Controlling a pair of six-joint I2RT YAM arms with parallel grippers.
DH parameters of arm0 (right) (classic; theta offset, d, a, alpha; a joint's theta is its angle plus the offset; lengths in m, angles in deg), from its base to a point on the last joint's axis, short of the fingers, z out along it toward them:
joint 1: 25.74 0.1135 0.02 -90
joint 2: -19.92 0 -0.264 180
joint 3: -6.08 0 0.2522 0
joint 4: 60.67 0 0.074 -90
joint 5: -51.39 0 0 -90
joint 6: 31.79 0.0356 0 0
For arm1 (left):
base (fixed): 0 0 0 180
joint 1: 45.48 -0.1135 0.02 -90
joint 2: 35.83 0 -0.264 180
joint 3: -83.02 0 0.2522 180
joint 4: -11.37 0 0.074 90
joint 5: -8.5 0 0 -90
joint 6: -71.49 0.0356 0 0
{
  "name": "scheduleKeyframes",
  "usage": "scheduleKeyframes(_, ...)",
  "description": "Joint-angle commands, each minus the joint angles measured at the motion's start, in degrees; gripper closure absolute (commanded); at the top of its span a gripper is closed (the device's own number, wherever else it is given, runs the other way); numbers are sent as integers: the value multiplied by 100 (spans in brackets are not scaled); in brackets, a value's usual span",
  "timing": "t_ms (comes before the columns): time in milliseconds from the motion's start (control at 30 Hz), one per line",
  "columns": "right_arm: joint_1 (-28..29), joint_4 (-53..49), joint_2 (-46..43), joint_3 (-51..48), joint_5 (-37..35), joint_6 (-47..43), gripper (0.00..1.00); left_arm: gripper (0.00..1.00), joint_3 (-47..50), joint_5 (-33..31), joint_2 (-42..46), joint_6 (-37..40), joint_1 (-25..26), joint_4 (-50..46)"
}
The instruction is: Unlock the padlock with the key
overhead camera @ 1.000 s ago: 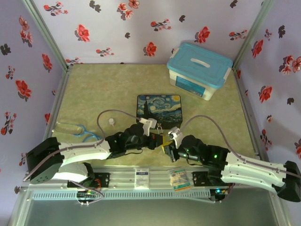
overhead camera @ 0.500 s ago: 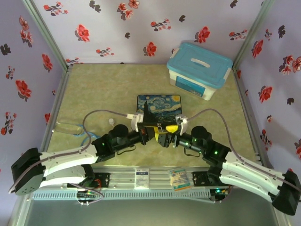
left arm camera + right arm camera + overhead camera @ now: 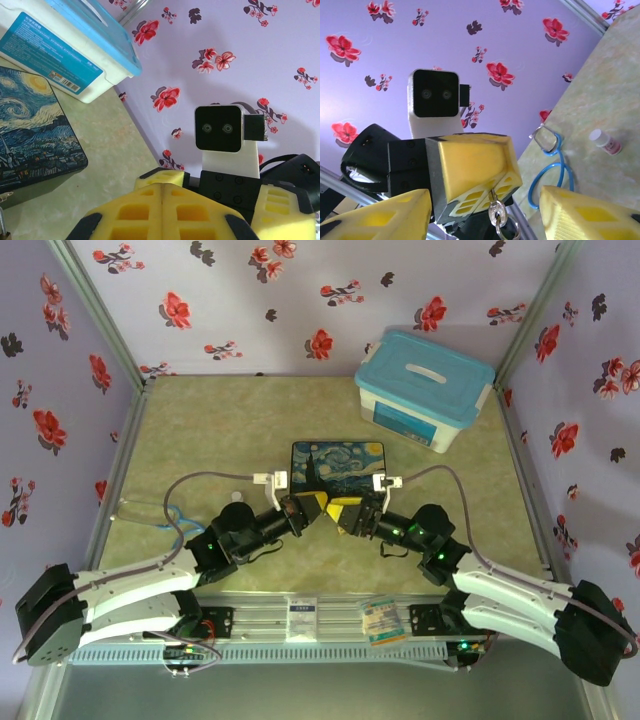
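Key point(image 3: 494, 211) position: clamped between the closed yellow fingers of the left gripper point(image 3: 487, 192), over the middle of the bench point(image 3: 220, 420) towards its near edge. In the right wrist view the key's long axis runs close to vertical. The silvery round head points down, clear of the fingertips, with a thin ring through it. The blade is hidden between the pads.

Padlock point(image 3: 3, 231) position: hanging from the latch on the near side of the painted box point(image 3: 30, 125), at the lower left corner of the left wrist view. The frame crops it. A silver shackle leg shows above a strip of brass body. Which way the keyhole faces cannot be told.

Right gripper point(image 3: 346, 508): tip to tip with the left gripper, at the near edge of the painted box. Its fingers point(image 3: 380, 216) are apart, one on each side of the left gripper's tips.

Markings:
- The painted box carries a swirling night-sky picture and no legible text.
- The container point(image 3: 65, 45), white with a blue lid, stands at the far right corner of the bench. Its blue label bears rows of small print and a barcode, too small to read.
- Two printed cards sit on the rail at the near edge, a white label point(image 3: 301, 617) and a packet point(image 3: 381, 621). Neither is legible.

Count: one key, one padlock, one painted box, one container, two cards. One blue stethoscope point(image 3: 552, 172) and one small white bottle point(image 3: 605, 141) lie near each other on the left half of the bench.
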Motion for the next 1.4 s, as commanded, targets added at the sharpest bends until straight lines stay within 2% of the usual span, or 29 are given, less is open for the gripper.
scheduleKeyframes(0,-19,356,-34,-77,272,15,45,100,40,-102,-68,-119,-59,528)
scheduleKeyframes(333,-15,1159,521,-91,351,132,58,100,-65,35,-337,-257,-59,862)
scheduleKeyframes(600,3,1815,998,-162,523,355,65,100,-44,-18,-330,-283,-59,934)
scheduleKeyframes(933,11,2067,1049,-254,464,434,77,100,-93,-93,-504,-342,-62,1148)
scheduleKeyframes(1100,20,2075,1119,-271,449,411,77,100,-67,-90,-555,-389,-61,1279)
scheduleKeyframes(1133,21,2009,1132,-273,451,387,70,100,-79,-99,-554,-381,-61,1264)
scheduleKeyframes(1167,16,1910,1135,-298,402,371,57,100,-93,-89,-533,-372,-64,1222)
scheduleKeyframes(1200,19,1894,1122,-350,322,349,55,100,-117,-89,-528,-350,-59,1160)
scheduleKeyframes(1267,17,2081,1115,-465,254,349,65,100,-145,-81,-508,-319,-60,1101)
scheduleKeyframes(1367,13,2074,1016,-456,213,314,68,100,-129,-57,-527,-354,-59,1136)
